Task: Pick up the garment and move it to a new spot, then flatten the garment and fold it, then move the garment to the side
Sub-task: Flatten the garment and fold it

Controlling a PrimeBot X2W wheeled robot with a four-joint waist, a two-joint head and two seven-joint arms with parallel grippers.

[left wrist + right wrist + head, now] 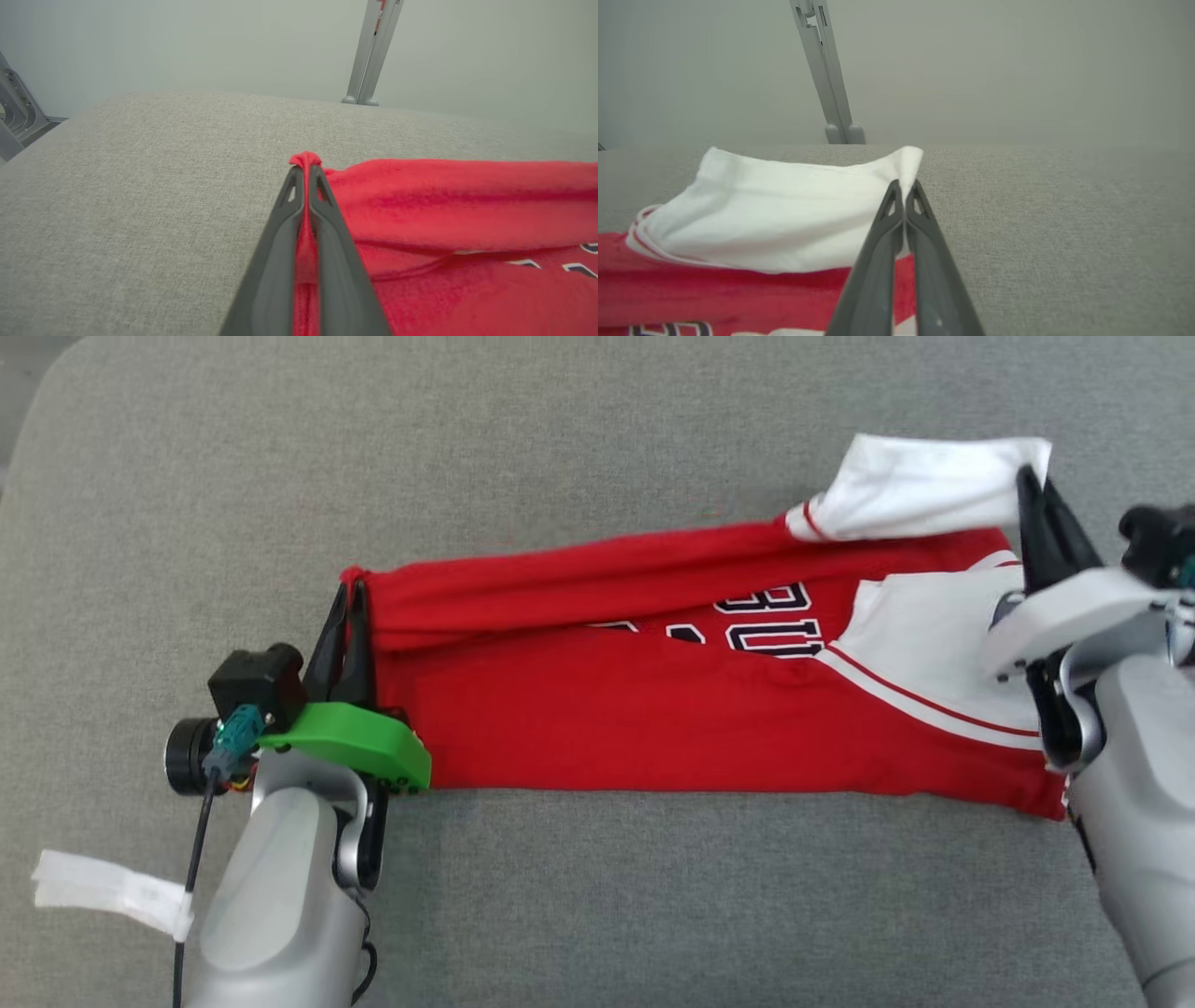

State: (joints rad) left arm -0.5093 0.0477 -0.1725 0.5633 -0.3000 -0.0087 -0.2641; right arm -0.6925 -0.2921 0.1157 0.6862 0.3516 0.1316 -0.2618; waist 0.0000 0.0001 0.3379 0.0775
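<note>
Garment (653,728) reads light and limp (sags between holds), so grip hems: left gripper (347,607) clamped on red hem, right gripper (1036,490) on white sleeve edge.

A wide grey fabric surface (597,896) with a rounded far corner. Behind it stand a plain pale wall (187,42) and a slanted grey metal post (371,51). Soft, even light.

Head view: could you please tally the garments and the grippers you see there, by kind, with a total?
Garment: 1, red and white
Grippers: 2, the left gripper and the right gripper, each shut on the garment
Total: 3
</note>
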